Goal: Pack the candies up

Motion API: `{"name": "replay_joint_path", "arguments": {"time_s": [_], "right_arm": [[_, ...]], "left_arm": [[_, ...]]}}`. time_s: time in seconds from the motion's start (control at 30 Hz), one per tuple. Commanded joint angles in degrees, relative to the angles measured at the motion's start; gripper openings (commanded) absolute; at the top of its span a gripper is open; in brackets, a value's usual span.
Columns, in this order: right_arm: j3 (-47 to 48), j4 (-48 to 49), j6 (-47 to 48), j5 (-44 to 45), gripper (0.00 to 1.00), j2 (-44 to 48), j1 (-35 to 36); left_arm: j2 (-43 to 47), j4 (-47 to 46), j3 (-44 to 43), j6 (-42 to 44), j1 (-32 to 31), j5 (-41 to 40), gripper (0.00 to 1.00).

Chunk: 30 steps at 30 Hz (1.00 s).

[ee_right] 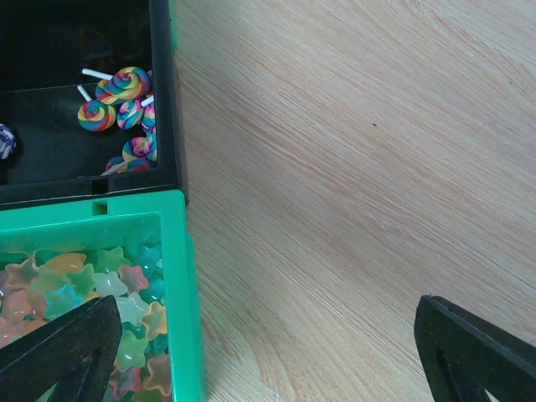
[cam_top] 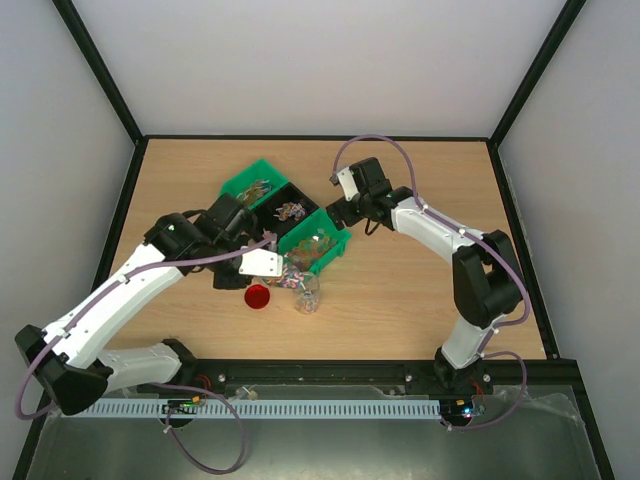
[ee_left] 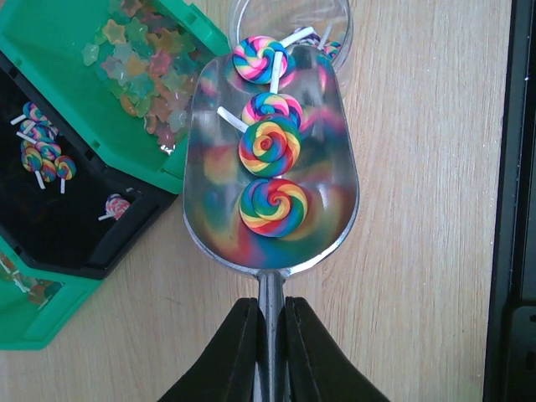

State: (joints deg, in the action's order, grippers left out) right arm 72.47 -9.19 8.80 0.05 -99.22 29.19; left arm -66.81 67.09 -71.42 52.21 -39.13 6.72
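My left gripper (ee_left: 270,335) is shut on the handle of a silver metal scoop (ee_left: 209,167). The scoop holds several rainbow swirl lollipop candies (ee_left: 273,207) and its tip is over the mouth of a clear jar (ee_left: 289,21). In the top view the jar (cam_top: 307,295) lies on the table beside a red lid (cam_top: 257,296). My right gripper (ee_right: 268,352) is open and empty. It straddles the wall of the green bin (ee_right: 180,293) of star candies (ee_right: 92,293), with one finger over the bin and one over the table.
Three bins stand in a diagonal row: a far green bin (cam_top: 255,185), a black bin (cam_top: 290,208) with more lollipops (ee_right: 117,100), and the near green bin (cam_top: 340,240). Bare wood lies to the right of the bins.
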Motion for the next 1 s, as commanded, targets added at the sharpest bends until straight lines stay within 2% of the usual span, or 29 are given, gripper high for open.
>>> {"name": "replay_joint_path", "arguments": {"time_s": [0.0, 0.7, 0.97], "right_arm": [[0.66, -2.32, 0.35, -0.65, 0.97, 2.38, -0.44], [0.56, -2.5, 0.66, -1.15, 0.97, 3.15, -0.54], [0.37, -2.65, 0.76, -1.52, 0.96, 2.99, -0.67]], "left_arm": [[-1.02, 2.4, -2.74, -1.94, -1.93, -2.81, 0.02], [-4.6, 6.08, -7.55, -3.07, -8.98, -11.62, 0.02], [-3.02, 6.35, -7.72, -2.71, -9.08, -10.75, 0.02]]}}
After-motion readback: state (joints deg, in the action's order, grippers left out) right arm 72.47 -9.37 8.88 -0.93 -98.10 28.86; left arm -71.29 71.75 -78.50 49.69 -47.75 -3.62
